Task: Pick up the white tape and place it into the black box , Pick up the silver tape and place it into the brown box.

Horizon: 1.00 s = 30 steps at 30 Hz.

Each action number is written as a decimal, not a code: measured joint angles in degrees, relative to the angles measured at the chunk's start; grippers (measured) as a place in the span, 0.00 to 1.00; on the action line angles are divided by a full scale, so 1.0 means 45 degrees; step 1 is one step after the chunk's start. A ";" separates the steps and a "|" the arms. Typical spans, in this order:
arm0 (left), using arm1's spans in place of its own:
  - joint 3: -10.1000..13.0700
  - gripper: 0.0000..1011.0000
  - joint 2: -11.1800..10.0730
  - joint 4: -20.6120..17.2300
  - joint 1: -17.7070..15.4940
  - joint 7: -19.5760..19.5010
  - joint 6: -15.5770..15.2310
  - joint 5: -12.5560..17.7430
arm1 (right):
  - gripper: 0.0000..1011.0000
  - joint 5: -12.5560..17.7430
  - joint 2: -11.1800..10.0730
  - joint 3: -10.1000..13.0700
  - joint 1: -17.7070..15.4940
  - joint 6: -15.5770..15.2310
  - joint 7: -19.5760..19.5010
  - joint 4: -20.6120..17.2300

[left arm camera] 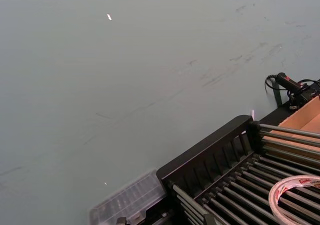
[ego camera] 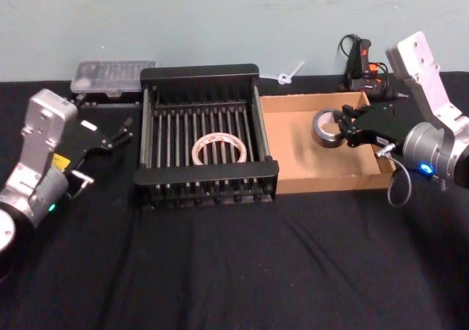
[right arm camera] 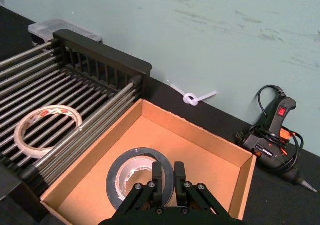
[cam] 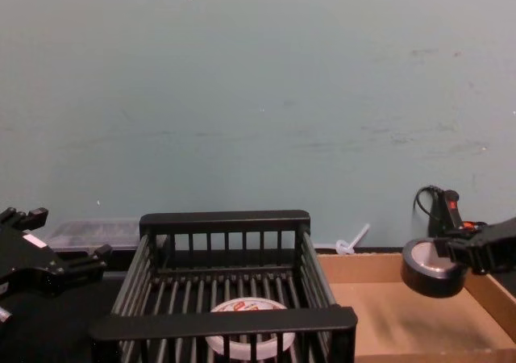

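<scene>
place: workshop or robot test bench, not a home
worktop: (ego camera: 234, 271) draped in plain black cloth, pushed against the wall
wall: (cam: 258, 97) bare pale green paint, scuffed and marked
tools: corded hot glue gun (right arm camera: 272, 135) lying at the back by the wall
storage: clear plastic parts case (ego camera: 113, 77) at rear left
odds: white cable tie (right arm camera: 192, 97) loose on the cloth

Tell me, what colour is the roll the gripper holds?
Dark grey silver tape, clearest in the right wrist view.
</scene>
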<state>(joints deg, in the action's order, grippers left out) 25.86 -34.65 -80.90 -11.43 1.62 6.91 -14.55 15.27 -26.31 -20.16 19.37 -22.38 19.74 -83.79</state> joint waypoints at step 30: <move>0.0000 0.99 0.0000 0.0000 -0.0001 -0.0001 0.0000 0.0000 | 0.42 -0.0157 0.0128 0.0015 0.0166 -0.0008 0.0048 0.0278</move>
<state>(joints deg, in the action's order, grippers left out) 25.86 -34.65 -80.90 -11.43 1.62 6.91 -14.55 14.56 -25.74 -20.09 20.12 -22.41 19.96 -82.54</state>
